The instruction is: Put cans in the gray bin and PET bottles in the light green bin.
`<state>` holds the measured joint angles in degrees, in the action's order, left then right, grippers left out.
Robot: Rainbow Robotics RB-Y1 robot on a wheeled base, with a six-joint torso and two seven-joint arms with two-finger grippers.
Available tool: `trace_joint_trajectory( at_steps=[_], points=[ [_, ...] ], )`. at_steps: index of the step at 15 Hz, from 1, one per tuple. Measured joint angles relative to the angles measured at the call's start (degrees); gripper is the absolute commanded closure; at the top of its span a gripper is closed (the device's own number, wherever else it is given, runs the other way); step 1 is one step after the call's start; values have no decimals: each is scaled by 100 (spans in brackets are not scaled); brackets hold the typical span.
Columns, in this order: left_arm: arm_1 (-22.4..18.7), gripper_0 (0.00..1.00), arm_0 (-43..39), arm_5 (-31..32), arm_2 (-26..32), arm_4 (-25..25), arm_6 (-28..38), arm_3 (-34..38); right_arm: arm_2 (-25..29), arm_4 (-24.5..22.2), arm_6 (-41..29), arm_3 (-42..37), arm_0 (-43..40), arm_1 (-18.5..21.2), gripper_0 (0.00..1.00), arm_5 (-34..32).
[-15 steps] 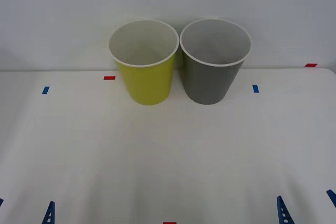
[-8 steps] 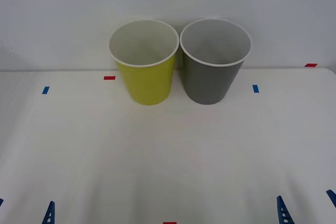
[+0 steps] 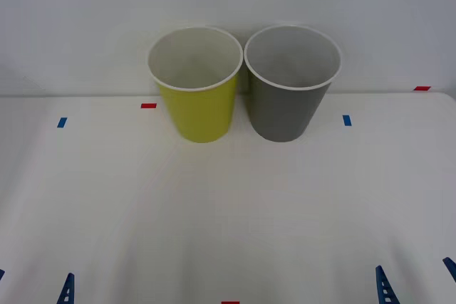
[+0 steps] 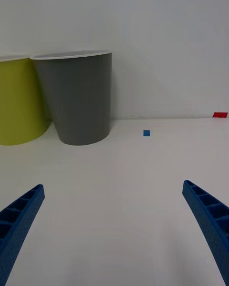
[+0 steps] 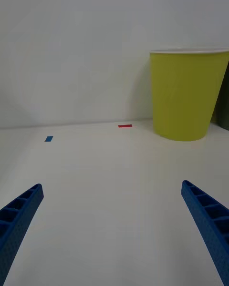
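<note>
My left gripper and right gripper wait spread and empty; the tall yellow-green bin touches the dark gray bin, so a sloppy drop could land in the wrong one.

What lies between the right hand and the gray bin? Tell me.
Bare white table. In the right wrist view, nothing stands between the open right hand and the gray bin; a small blue tape mark sits off to the side.
</note>
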<state>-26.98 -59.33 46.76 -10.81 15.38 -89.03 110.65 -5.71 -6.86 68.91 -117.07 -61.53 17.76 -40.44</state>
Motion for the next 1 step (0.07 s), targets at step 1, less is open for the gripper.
trace_joint_trajectory(
  at_steps=[1],
  points=[
    [0, 0, 0, 0, 0, 0, 0, 0, 0, 0, 0, 0, 0, 0, 0, 0]
  ],
)
